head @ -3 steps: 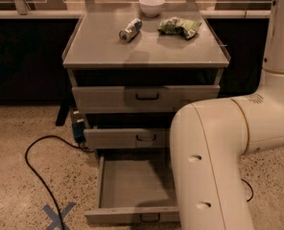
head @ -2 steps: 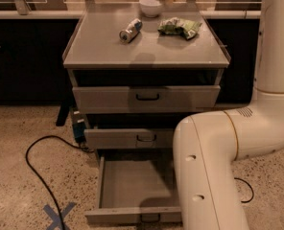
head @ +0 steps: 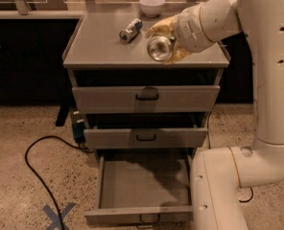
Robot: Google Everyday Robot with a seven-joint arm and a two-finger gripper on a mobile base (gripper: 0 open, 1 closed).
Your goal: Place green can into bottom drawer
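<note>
My gripper (head: 168, 41) hangs above the right front part of the cabinet top, its yellowish fingers (head: 162, 27) shut around the green can (head: 159, 49). The can lies sideways in the grip, its shiny silver end facing the camera and little of its green side showing. The bottom drawer (head: 138, 215) is pulled fully out at floor level, far below the gripper, and its grey inside is bare. The two drawers above it stand slightly ajar.
A slim silver-and-blue can (head: 131, 30) lies on the cabinet top (head: 94, 47), and a white bowl (head: 152, 5) stands at the back. My arm's white base (head: 214, 190) crowds the drawer's right side. A black cable (head: 39, 176) and blue tape cross (head: 58, 214) lie on the floor at left.
My arm has come down from above and the gripper with the can now shows over the cabinet top. It covers the spot where the green snack bag lay.
</note>
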